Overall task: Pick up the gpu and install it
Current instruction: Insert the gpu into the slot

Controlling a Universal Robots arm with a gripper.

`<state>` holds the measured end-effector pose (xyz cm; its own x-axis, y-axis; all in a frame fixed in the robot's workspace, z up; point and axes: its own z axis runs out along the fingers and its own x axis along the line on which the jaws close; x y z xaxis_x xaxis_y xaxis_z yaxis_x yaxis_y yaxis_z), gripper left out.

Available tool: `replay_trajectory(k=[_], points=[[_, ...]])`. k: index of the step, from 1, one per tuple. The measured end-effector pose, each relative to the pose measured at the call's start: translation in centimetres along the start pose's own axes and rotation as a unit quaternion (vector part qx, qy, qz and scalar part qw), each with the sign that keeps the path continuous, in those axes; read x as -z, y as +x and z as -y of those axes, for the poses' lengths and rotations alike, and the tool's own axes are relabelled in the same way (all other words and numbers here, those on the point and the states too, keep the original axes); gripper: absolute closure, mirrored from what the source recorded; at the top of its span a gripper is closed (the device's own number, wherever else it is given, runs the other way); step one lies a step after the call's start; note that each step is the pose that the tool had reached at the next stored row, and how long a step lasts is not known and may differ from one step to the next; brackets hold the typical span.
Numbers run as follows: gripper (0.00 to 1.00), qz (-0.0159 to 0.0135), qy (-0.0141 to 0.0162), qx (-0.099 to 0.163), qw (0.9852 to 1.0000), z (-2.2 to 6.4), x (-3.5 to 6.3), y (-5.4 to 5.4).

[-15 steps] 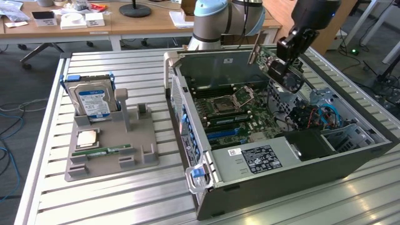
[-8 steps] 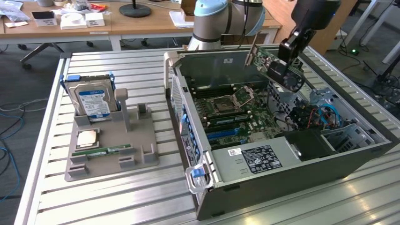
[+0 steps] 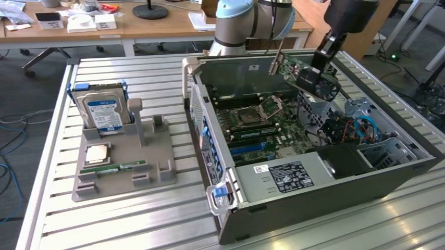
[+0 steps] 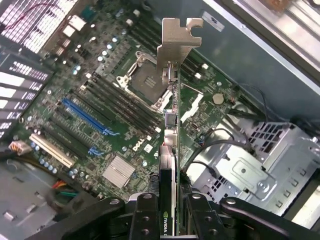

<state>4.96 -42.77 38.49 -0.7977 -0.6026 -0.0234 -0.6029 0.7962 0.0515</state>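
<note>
Slatted metal counter [image 3: 111, 224] is seen nearest in the exterior view, carrying an open computer case [image 3: 334, 198] and a gray holder [image 3: 118, 185]; wooden desks [image 3: 139, 28] are seen behind. Above the case, the gpu [image 3: 299, 67] is held tilted in the end effector [image 3: 318, 73]. In the wrist view, the end effector [image 4: 170, 220] is clamped on the gpu [image 4: 171, 130], which is hung edge-on over the motherboard [image 4: 100, 115].
</note>
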Motion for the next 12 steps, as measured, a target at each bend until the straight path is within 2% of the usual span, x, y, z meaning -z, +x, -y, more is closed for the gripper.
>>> replay_trajectory(k=[3,6,9,12], points=[[0.74,-0.0015,-0.0005,0.028,0.9996,0.0,-0.01,0.0],[0.74,-0.003,-0.001,0.054,0.9985,0.0,-0.03,0.0],[0.74,-0.0045,-0.0016,0.082,0.9966,0.0,-0.04,0.0],[0.74,-0.0059,-0.0022,0.109,0.9941,0.0,-0.06,0.0]])
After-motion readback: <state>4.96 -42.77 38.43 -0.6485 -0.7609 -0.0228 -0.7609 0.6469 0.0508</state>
